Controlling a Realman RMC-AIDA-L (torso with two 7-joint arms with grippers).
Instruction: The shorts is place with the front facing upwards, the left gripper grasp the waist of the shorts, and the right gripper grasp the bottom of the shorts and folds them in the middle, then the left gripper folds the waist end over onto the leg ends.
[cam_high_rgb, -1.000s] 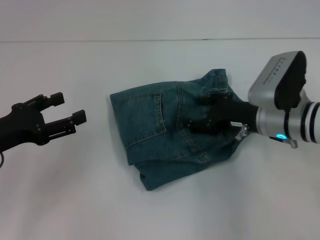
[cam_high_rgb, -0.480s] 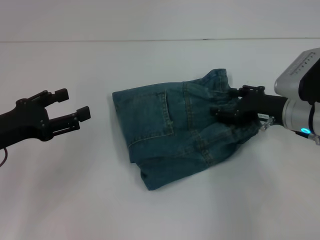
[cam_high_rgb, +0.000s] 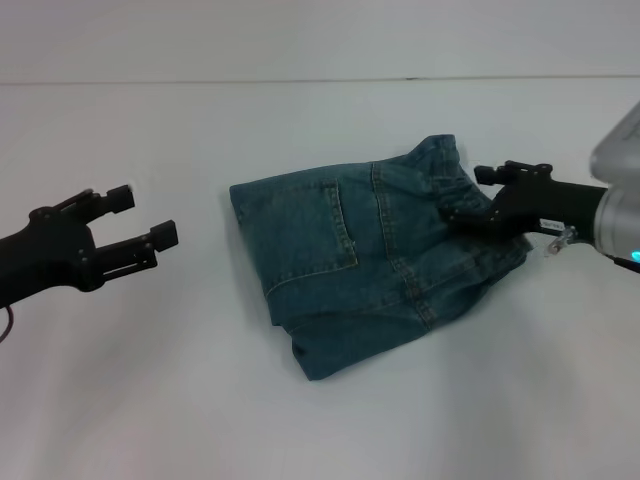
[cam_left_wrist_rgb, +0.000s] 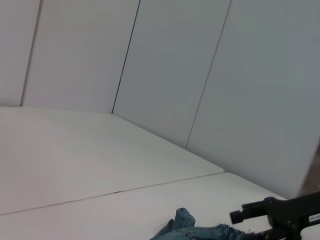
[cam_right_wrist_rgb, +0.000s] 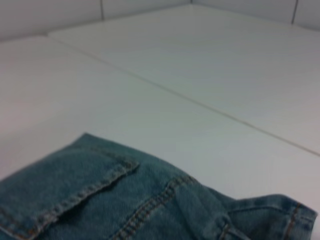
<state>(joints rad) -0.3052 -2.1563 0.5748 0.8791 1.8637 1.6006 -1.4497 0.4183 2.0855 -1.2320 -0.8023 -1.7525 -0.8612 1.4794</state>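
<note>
Head view: on the far left, the left gripper (cam_high_rgb: 138, 216) is hovering over the bare white table (cam_high_rgb: 320, 420), well apart from the cloth, its two black fingers (cam_high_rgb: 162, 234) spreading wide with nothing between them. No writing can be read on it.

Toward the middle, the shorts (cam_high_rgb: 370, 265) are lying on the table in a folded bundle, a stitched patch pocket (cam_high_rgb: 300, 225) facing up and one seam running down the middle. A lower layer of denim is sticking out at the near edge. The puckered waist (cam_high_rgb: 445, 170) is bunching up at the far right corner of the bundle, beside the right arm.

At the right, the right gripper (cam_high_rgb: 478, 196) is reaching in from the edge, its fingers apart: one fingertip is standing clear above the waist, the other is reaching over the cloth, and whether it is touching the denim cannot be told. A small white label (cam_high_rgb: 547, 222) is showing on its black body, but its print is too small to read. A cyan light is glowing on the wrist at the picture's edge.

In the left wrist view, the top of the shorts (cam_left_wrist_rgb: 192, 231) is peeking in beside the right gripper (cam_left_wrist_rgb: 239, 218), whose label (cam_left_wrist_rgb: 314, 217) again is showing marks too small to read. The right wrist view is showing the pocket (cam_right_wrist_rgb: 65, 185) and waist (cam_right_wrist_rgb: 265, 215) up close against the table.
</note>
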